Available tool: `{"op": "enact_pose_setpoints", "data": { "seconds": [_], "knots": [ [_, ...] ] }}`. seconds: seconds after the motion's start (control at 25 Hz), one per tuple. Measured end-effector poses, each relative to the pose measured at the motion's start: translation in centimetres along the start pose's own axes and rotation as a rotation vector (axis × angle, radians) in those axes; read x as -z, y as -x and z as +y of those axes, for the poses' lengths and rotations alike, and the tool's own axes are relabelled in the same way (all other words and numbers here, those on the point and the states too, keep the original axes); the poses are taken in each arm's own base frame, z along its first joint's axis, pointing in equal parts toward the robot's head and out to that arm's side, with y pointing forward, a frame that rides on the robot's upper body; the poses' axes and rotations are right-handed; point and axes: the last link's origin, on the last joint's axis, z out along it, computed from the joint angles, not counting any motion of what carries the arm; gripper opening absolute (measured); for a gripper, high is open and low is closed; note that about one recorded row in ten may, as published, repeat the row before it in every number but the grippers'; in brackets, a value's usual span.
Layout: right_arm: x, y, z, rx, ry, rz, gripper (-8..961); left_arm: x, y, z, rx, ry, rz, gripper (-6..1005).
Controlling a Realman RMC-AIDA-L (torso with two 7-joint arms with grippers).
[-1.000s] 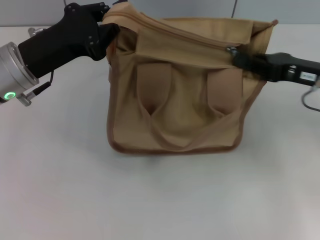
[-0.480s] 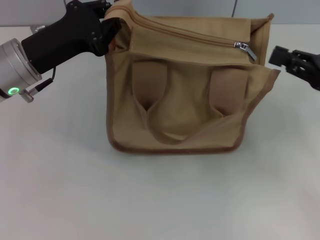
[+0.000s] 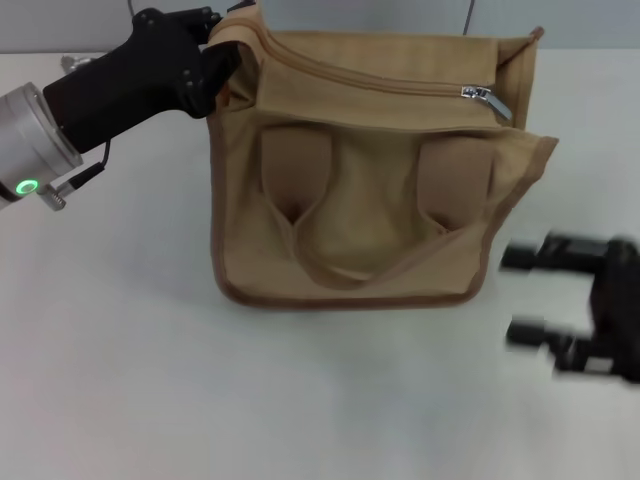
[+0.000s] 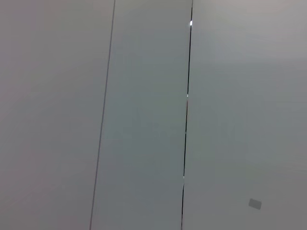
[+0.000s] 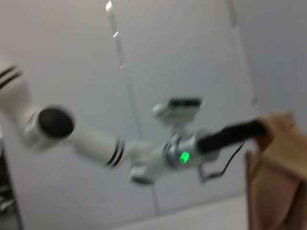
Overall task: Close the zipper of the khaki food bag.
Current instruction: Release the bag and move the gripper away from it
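The khaki food bag (image 3: 370,190) stands on the white table, its one strap handle hanging down the front. The zipper (image 3: 380,82) runs along the top flap, and its silver pull tab (image 3: 487,98) lies near the bag's right end. My left gripper (image 3: 218,52) is shut on the bag's top left corner and holds it up; the right wrist view shows that hold from afar (image 5: 256,128). My right gripper (image 3: 520,295) is blurred and open, low over the table to the right of the bag and apart from it. The left wrist view shows only wall.
The white table (image 3: 150,380) stretches in front of and to the left of the bag. A grey wall with panel seams (image 4: 187,120) stands behind. The left arm's silver wrist with a green light (image 3: 25,185) reaches in from the left edge.
My right gripper has let go of the zipper pull and swung away from the bag's top right, toward the table's front right. The bag's right side has settled. The left gripper keeps its hold.
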Motion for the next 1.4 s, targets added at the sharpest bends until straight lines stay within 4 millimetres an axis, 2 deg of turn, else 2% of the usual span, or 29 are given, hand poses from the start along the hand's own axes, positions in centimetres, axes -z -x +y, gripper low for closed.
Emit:
{"op": "enact_pose_setpoints", "data": {
  "seconds": [0.24,0.44,0.96,1.2,1.32,1.36,1.4],
  "knots": [
    [-0.9,-2.8,0.6,0.015,0.038,0.121,680,0.4,0.3,-0.1,0.01,-0.015,-0.012,109],
    [-1.1,-3.3,0.7,0.015,0.035,0.139,820,0.8,0.6,-0.2,0.015,-0.036,-0.025,114],
    [-1.2,-3.3,0.7,0.018,0.037,0.141,820,1.2,1.3,-0.6,0.072,-0.068,-0.074,126],
    [-1.3,-3.2,0.5,0.023,0.04,0.141,820,2.9,0.5,-1.1,0.081,-0.064,-0.147,361],
    [-1.3,-3.2,0.5,0.024,0.042,0.142,820,4.6,-0.5,-1.4,0.086,-0.034,-0.229,447],
    [-1.4,-3.2,0.4,0.024,0.041,0.143,820,5.7,-1.2,-1.4,0.091,-0.007,-0.271,476],
    [-1.4,-3.2,0.4,0.024,0.041,0.143,820,5.7,-1.2,-1.4,0.091,-0.007,-0.271,505]
  ]
}}
